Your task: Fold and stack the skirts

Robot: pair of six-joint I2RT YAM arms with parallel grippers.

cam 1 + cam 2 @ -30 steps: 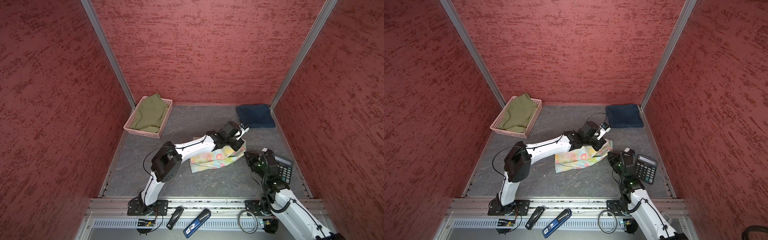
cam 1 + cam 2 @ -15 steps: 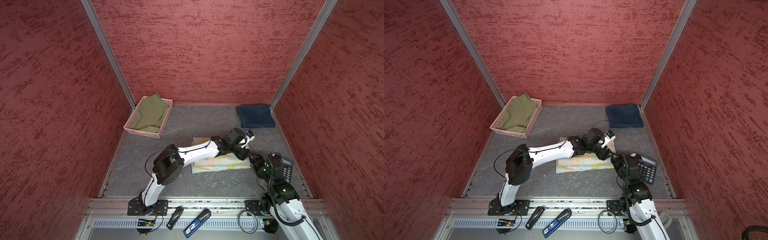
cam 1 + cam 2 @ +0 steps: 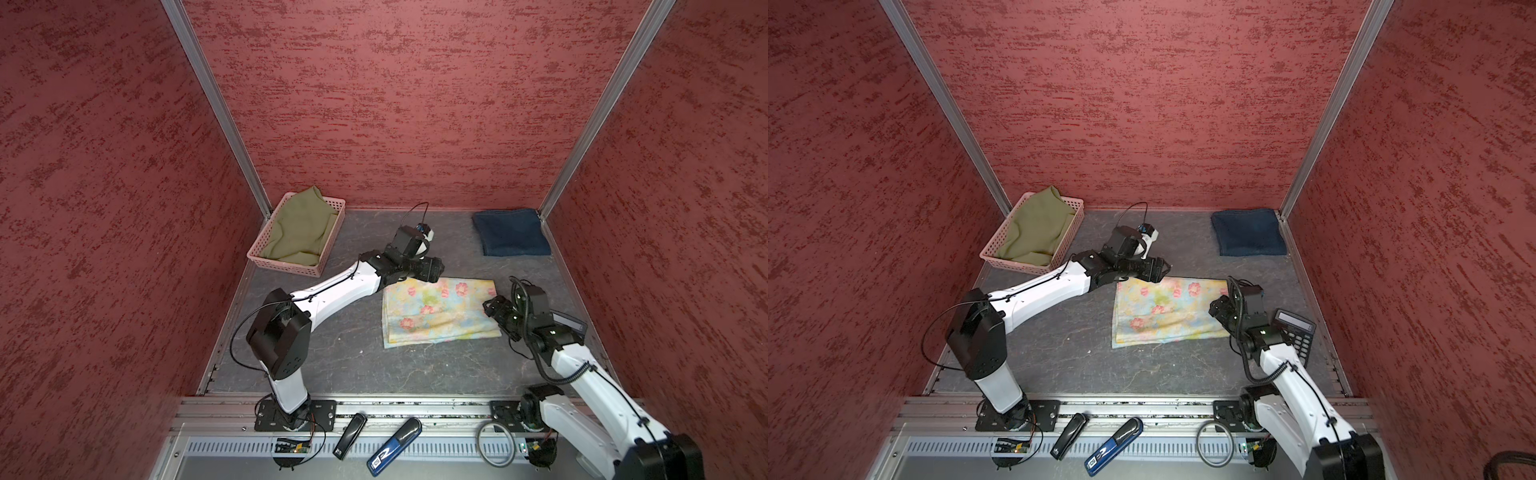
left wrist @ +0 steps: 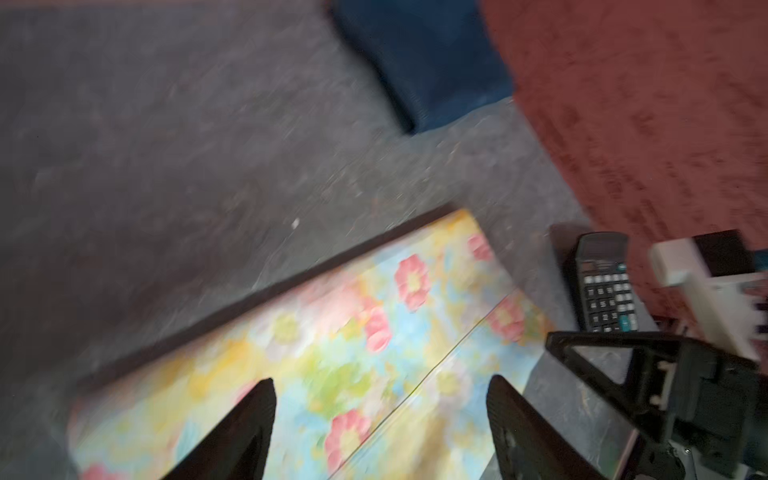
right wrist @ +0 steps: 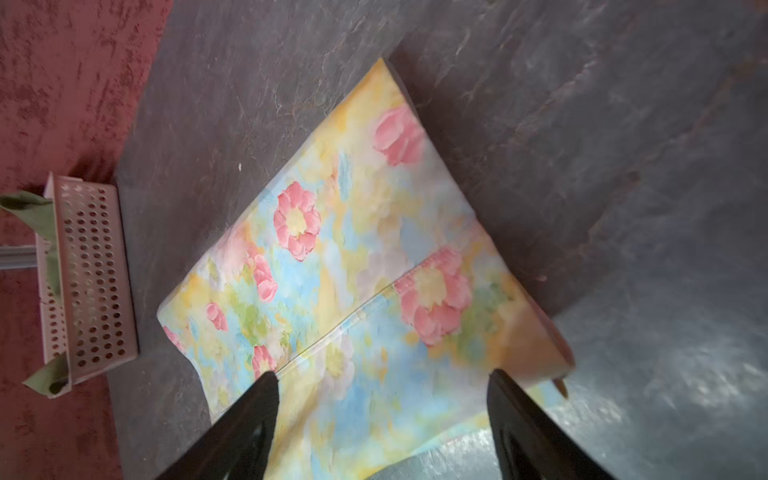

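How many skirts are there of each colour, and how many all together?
Dark blue skirt: 1
Flowery yellow-blue skirt: 1
Olive green skirt, in the pink basket: 1
Total: 3 skirts

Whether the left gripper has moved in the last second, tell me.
Yes. The left gripper pulled back leftward, away from the denim skirt, toward the pink basket.

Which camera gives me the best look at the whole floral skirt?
Both top views: the floral skirt lies folded flat with nearly all its outline visible. The right wrist view is sharp but cuts off one end. The left wrist view is blurred and partial.
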